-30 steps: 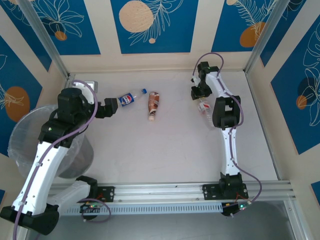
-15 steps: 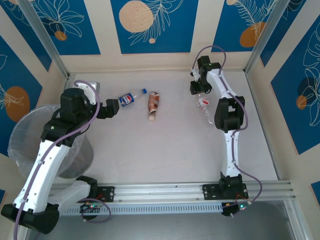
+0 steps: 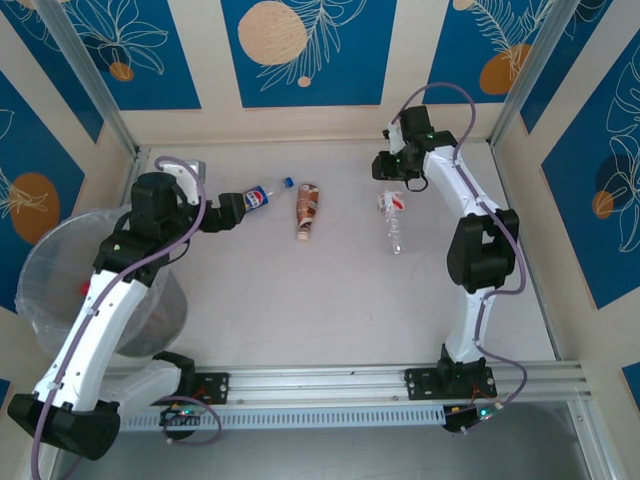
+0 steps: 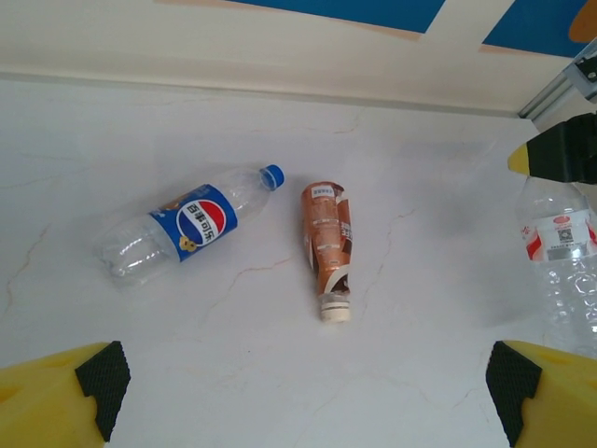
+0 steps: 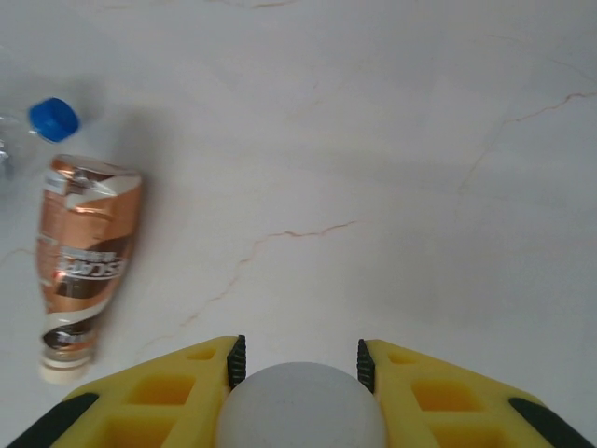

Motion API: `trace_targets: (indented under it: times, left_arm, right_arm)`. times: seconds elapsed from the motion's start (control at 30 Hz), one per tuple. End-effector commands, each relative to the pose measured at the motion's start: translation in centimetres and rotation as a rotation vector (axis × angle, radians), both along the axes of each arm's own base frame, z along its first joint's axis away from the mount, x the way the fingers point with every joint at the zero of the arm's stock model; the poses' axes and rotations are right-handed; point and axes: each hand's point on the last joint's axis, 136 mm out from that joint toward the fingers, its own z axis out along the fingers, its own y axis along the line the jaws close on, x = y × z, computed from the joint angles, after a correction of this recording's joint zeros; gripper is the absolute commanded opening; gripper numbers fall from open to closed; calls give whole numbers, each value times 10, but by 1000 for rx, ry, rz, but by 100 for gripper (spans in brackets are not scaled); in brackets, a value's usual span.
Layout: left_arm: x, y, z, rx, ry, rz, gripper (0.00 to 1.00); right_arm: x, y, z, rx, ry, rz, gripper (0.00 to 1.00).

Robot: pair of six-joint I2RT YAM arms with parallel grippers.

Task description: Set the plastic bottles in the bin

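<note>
Bottle (image 3: pixel 392 215) (end hidden) in right tool (image 5: pixel 298 364)

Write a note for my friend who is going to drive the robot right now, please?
The left tool is open and empty, facing the blue-label bottle.
The right tool is shut on the red-white bottle, gripping its cap.
The blue-label bottle and the brown bottle lie apart on the table. The bin stands at the left.
Done: one bottle gripped.
Left: get it into the bin, then probably the other two.
</note>
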Motion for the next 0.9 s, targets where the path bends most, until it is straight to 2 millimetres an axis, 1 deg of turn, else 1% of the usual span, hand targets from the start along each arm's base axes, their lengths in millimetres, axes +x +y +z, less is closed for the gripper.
trace_targets:
  times: [0.0, 0.1, 0.17, 0.27, 0.33, 0.43, 0.53, 0.67, 0.73, 0.8, 0.87]
  left_arm:
    - [5, -12, 2, -48, -11, -31, 99]
    - [9, -21, -4, -56, 1, -63, 99]
    - [11, -31, -6, -77, 2, -109, 99]
    - [14, -46, -13, -83, 27, -151, 99]
    - [20, -48, -21, -76, 72, -134, 99]
    - [22, -67, -30, -56, 83, -194, 99]
    - [20, -93, -35, -34, 60, -270, 99]
    - [17, -133, -42, -30, 21, -402, 99]
    - [10, -155, -46, -26, -1, -493, 99]
    - [-1, -180, -50, -13, -26, -602, 99]
    - [-12, -200, -52, -10, -56, -690, 99]
  right_arm:
    - [-15, 28, 35, 146, -47, 11, 0]
    - [-27, 46, 46, 226, -63, 9, 0]
    - [-35, 58, 55, 299, -68, 1, 0]
    - [-47, 77, 59, 385, -63, -8, 0]
    - [-55, 88, 61, 410, -73, -2, 0]
    - [-68, 107, 65, 410, -94, 36, 0]
    - [-78, 119, 67, 396, -112, 7, 0]
    - [-85, 131, 73, 452, -122, -57, 0]
    - [-88, 136, 81, 478, -144, -46, 0]
    - [-90, 136, 90, 486, -166, -49, 0]
    - [-94, 134, 98, 507, -176, -55, 0]
